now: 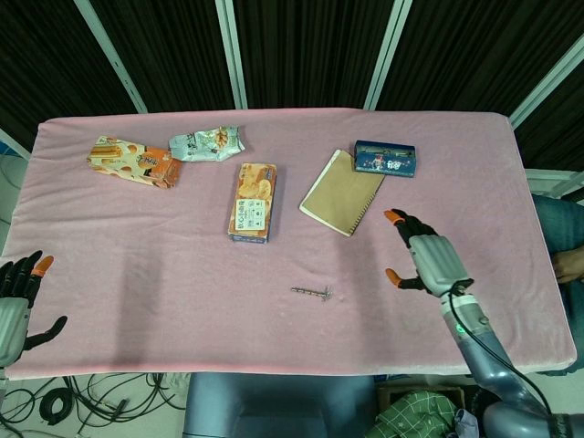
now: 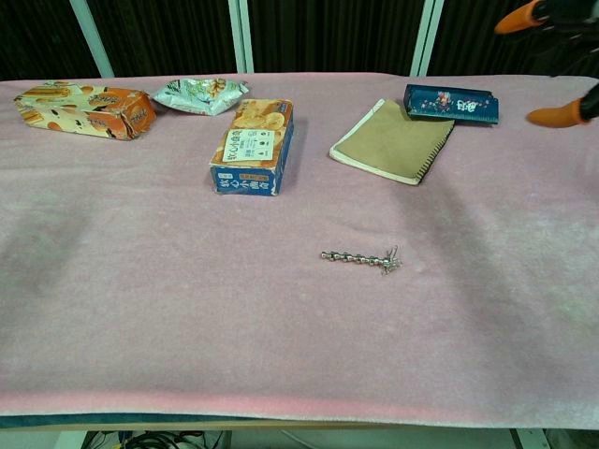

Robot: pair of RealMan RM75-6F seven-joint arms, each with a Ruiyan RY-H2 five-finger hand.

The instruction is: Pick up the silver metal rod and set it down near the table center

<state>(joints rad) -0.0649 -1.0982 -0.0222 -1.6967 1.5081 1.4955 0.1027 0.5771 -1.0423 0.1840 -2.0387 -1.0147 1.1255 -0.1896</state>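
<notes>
In the head view, your thin silver metal rod (image 1: 311, 292) lies alone on the pink-clothed counter (image 1: 137, 237), well apart from your right robot hand (image 1: 425, 262), which hangs empty with fingers spread. Your left robot hand (image 1: 16, 301), cut off at the frame edge, is also spread and empty.

In the chest view, the rod (image 2: 360, 259) rests below the tan spiral notebook (image 2: 393, 140); only orange fingertips (image 2: 554, 115) show at the right edge.

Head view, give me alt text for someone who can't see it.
A silver metal rod lies alone on the pink table, the open right hand raised to its right. Snack packs, a notebook and a pencil case sit farther back.
</notes>
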